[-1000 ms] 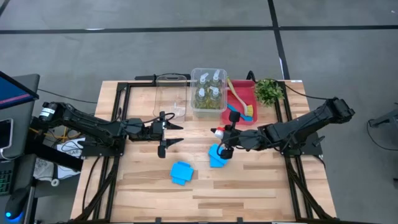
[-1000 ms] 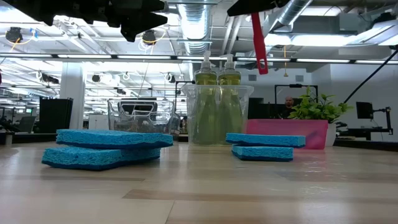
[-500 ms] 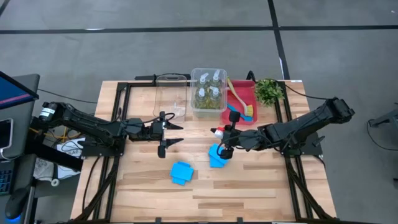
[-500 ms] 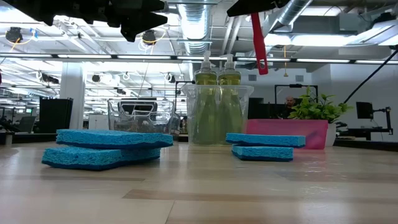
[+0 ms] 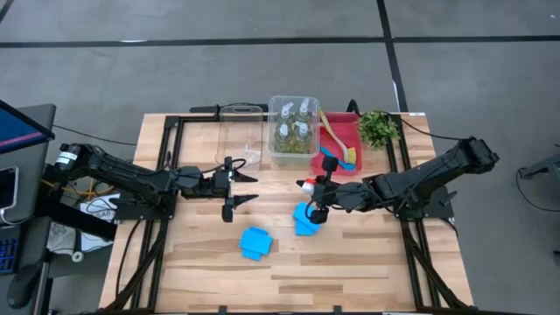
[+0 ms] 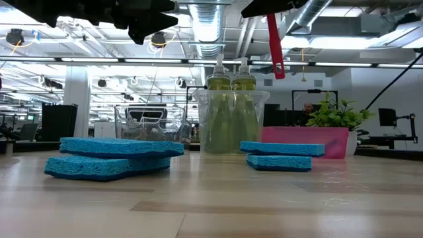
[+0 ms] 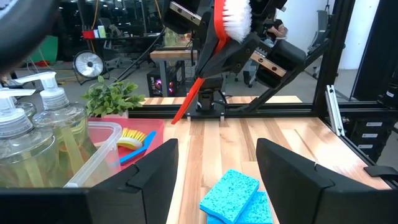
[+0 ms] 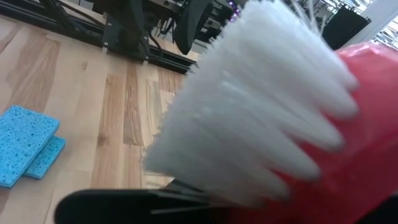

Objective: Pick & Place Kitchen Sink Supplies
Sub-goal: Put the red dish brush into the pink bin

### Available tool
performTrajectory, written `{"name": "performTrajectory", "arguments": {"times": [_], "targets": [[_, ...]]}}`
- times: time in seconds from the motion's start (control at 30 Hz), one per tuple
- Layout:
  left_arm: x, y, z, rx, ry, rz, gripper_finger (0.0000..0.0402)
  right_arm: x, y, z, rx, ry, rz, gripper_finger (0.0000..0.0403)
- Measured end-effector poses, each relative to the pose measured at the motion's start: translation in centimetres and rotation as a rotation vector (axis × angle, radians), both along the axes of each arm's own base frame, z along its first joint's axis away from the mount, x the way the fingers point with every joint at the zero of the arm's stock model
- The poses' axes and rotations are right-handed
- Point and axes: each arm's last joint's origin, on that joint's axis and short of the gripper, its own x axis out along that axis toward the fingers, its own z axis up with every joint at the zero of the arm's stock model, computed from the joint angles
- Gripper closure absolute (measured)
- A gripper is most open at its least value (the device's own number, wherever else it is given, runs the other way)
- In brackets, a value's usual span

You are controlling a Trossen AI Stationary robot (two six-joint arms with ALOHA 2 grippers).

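Red brush (image 7: 214, 46) is gripped in the closed right claw (image 5: 317, 194) and held above the worktop (image 5: 367, 254), over a pair of stacked blue sponges (image 5: 304, 219). Another sponge pair (image 5: 255, 242) lies nearer the front. The left claw (image 5: 236, 188) is held open and empty above the worktop. Four soap bottles (image 5: 294, 129) are stood in a clear bin (image 5: 270, 131), with the blue and yellow-green brushes (image 5: 339, 157) in the red bin (image 5: 352, 119)

An open-plan lab: exposed ceiling ducts (image 6: 210, 16), monitors (image 6: 388, 117), framed wooden worktable (image 5: 367, 254).

Leafy plant (image 5: 378, 128) beside red bin (image 5: 353, 169); clear bin (image 5: 239, 144), possibly empty.
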Motion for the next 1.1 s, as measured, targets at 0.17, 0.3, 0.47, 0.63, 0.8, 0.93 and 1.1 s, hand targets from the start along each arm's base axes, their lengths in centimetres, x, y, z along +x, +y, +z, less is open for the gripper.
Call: {"name": "performTrajectory", "arguments": {"times": [0.17, 0.3, 0.47, 0.63, 0.8, 0.93, 1.1], "targets": [[0.0, 0.0, 0.0, 0.0, 0.0, 0.002, 0.0183, 0.0, 0.0, 0.0, 0.0, 0.0, 0.0, 0.04], [0.0, 0.0, 0.0, 0.0, 0.0, 0.002, 0.0183, 0.0, 0.0, -0.1, -0.004, 0.009, 0.0, 0.0401], [0.0, 0.0, 0.0, 0.0, 0.0, 0.002, 0.0183, -0.2, -0.2, -0.3, -0.033, 0.042, -0.034, 0.04], [0.0, 0.0, 0.0, 0.0, 0.0, 0.002, 0.0183, -0.9, -0.6, -0.3, -0.042, 0.071, -0.088, 0.0401], [0.0, 0.0, 0.0, 0.0, 0.0, 0.002, 0.0183, -1.8, -1.4, -0.2, -0.01, 0.084, -0.135, 0.04], [0.0, 0.0, 0.0, 0.0, 0.0, 0.002, 0.0183, -3.1, -2.0, -0.4, -0.006, 0.118, -0.249, 0.0401], [0.0, 0.0, 0.0, 0.0, 0.0, 0.002, 0.0183, -4.7, -2.7, -0.4, 0.056, 0.11, -0.338, 0.04]]}}
